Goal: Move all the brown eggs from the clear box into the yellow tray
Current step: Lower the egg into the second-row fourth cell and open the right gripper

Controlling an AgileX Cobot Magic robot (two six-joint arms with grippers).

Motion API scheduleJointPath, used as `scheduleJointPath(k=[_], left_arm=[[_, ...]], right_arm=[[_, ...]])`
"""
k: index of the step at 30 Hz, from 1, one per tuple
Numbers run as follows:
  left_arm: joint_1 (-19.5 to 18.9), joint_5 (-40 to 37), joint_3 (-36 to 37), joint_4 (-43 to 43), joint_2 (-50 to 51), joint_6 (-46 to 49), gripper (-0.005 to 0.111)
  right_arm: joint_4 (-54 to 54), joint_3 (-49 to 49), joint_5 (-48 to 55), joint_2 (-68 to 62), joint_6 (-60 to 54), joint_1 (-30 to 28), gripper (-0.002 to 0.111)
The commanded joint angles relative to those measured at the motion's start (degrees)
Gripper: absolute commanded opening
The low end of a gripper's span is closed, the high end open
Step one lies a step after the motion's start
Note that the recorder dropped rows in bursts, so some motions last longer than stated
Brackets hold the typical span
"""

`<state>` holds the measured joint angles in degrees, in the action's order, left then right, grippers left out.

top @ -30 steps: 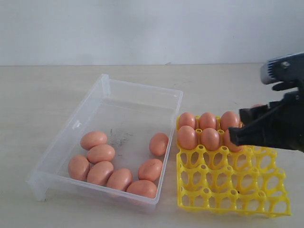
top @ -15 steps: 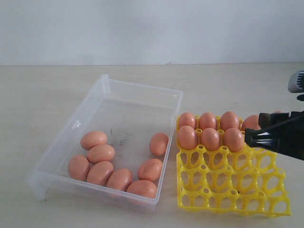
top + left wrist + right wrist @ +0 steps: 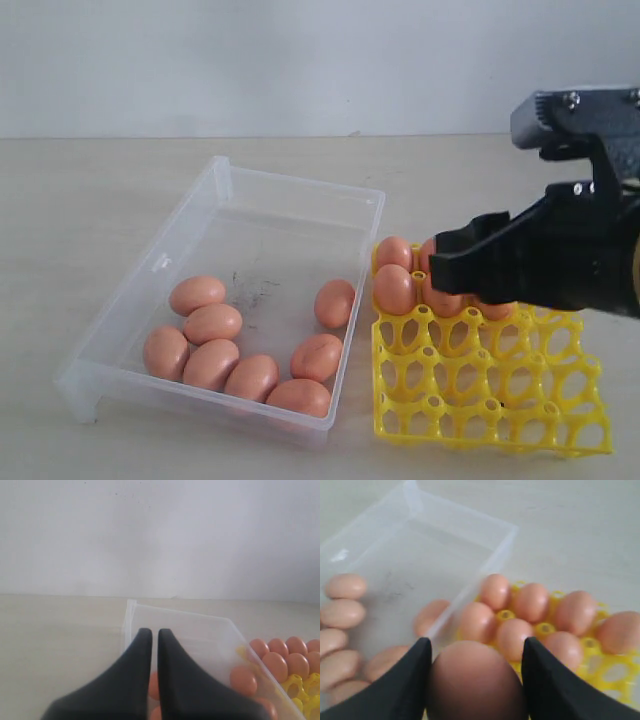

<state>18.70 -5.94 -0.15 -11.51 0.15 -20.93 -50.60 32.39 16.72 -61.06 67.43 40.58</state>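
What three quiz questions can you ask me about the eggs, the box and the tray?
1. How many brown eggs lie in the clear box?
2. True or false: the right tool grips an egg.
3. In the exterior view, which cups of the yellow tray are empty? A: the three front rows. B: the back row. C: none.

Key: 1: eight. 2: true. 3: A.
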Motion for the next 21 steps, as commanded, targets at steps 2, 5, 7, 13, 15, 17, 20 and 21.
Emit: scheduleJointPath(k=[2,5,7,13,15,17,20,21], left_arm=[[0.5,0.2,0.1,0.1,-0.2,-0.5,0.004],[0.5,0.2,0.1,0.1,-0.2,-0.5,0.004],[0.5,0.2,0.1,0.1,-0.2,-0.5,0.004],[0.5,0.2,0.1,0.1,-0.2,-0.5,0.004],[0.5,0.2,0.1,0.1,-0.2,-0.5,0.004],[0.5,0.3,0.1,0.1,-0.2,-0.5,0.004],[0.5,0.3,0.1,0.1,-0.2,-0.5,0.004],[0.5,0.3,0.1,0.1,-0.2,-0.5,0.004]], right_arm=[[11.9,11.2,40.2,0.3,-27.9,0.0,0.0],[12.9,14.0,53.2,0.3,-32.7,0.0,0.0],[17.5,13.3,53.2,0.3,-35.7,0.0,0.0],[41.2,8.0,32.9,0.3,-51.9,0.0,0.0],[48.3,7.6,27.2,-0.4,-58.6,0.0,0.0],[51.4,7.7,21.2,-1.2,-60.7,0.0,0.0],[51.3,7.6,11.3,-3.0,-57.8,-2.1,0.0],[51.3,7.6,8.6,-4.0,-56.1,-3.6,0.0]])
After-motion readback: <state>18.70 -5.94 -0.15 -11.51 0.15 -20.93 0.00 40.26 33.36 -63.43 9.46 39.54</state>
